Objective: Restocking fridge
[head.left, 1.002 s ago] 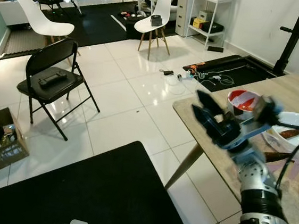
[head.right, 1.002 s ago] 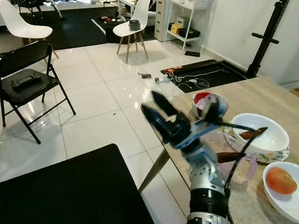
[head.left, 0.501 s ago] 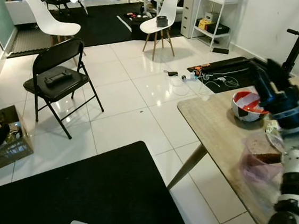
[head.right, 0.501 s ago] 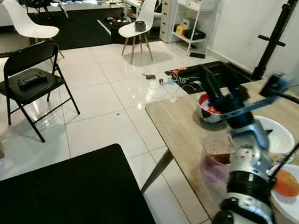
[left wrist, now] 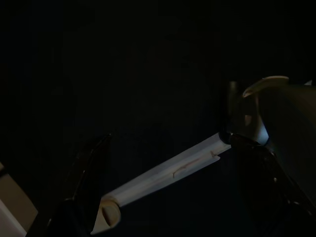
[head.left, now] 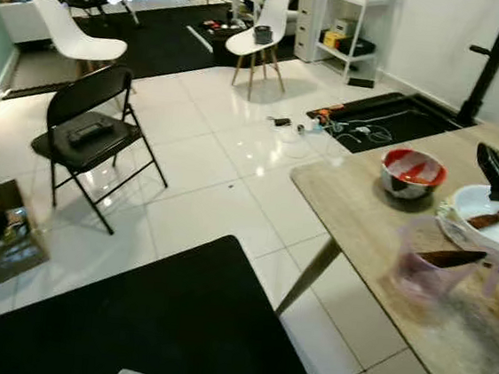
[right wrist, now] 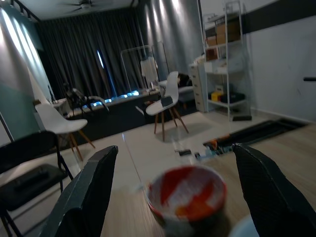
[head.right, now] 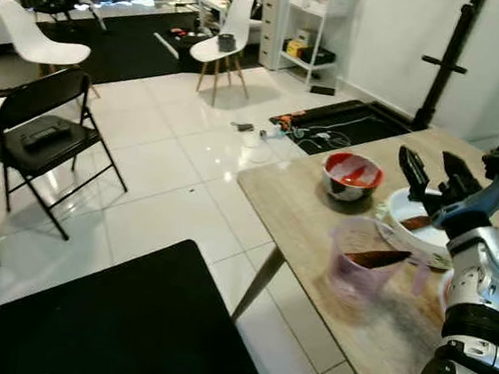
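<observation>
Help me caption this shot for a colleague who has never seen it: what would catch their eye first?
Likely the right gripper, fingers spread, raised above the wooden table over a white bowl. Next, the red-and-white bowl nearer the table's far edge and the pink pitcher near its front edge. Across the white tiled floor stands a black folding chair.

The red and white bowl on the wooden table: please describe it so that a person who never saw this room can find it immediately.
Start at the wooden table on the robot's right and look toward the table's far corner, the one nearest the white tiled floor. The red and white bowl stands there alone, ahead of the open right gripper. It is the only red patterned bowl: the white bowl beside it has a floral pattern, and the pinkish jug is see-through.
</observation>
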Available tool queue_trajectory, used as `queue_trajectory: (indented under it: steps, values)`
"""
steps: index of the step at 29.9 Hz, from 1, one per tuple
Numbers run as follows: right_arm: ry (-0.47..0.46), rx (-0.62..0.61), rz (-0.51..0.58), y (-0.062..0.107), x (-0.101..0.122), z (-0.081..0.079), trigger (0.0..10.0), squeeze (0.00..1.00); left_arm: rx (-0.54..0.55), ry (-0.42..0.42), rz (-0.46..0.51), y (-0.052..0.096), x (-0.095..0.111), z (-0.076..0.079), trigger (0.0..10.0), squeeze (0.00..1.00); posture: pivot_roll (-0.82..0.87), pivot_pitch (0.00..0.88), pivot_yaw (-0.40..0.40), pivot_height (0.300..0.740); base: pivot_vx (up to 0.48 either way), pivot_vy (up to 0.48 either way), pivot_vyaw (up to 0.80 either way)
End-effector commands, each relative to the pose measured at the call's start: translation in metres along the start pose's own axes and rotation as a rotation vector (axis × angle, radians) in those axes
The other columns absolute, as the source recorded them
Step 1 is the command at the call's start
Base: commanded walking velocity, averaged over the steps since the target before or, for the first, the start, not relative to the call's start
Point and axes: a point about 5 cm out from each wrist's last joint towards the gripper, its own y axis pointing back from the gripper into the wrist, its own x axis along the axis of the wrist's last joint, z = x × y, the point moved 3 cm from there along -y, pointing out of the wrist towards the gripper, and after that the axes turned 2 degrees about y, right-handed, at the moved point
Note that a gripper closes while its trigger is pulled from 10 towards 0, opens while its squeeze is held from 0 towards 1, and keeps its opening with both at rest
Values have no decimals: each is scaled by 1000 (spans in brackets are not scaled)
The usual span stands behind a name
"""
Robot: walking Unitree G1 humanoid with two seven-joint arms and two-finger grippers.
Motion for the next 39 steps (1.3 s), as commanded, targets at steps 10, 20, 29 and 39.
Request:
queue_trajectory:
  steps: [10, 20, 29, 39]
  values:
    - [-45, 85, 25, -2, -3, -10, 10000, 0, -3, -19, 4, 0, 2, 1, 10000, 0, 22, 0, 38, 740, 0, 0, -769]
    - [73, 360, -202, 5, -37, -47, 10000, 0, -7, -23, 2, 0, 0, 2, 10000, 0, 20, 0, 33, 740, 0, 0, -94]
    - [199, 457, -457, 20, -78, -58, 10000, 0, -2, -27, 1, 0, 0, 0, 10000, 0, 26, 0, 26, 740, 0, 0, 0]
    - [189, 402, -430, 23, -65, -41, 10000, 0, -3, -27, 0, 0, -1, -1, 10000, 0, 26, 0, 26, 740, 0, 0, 0]
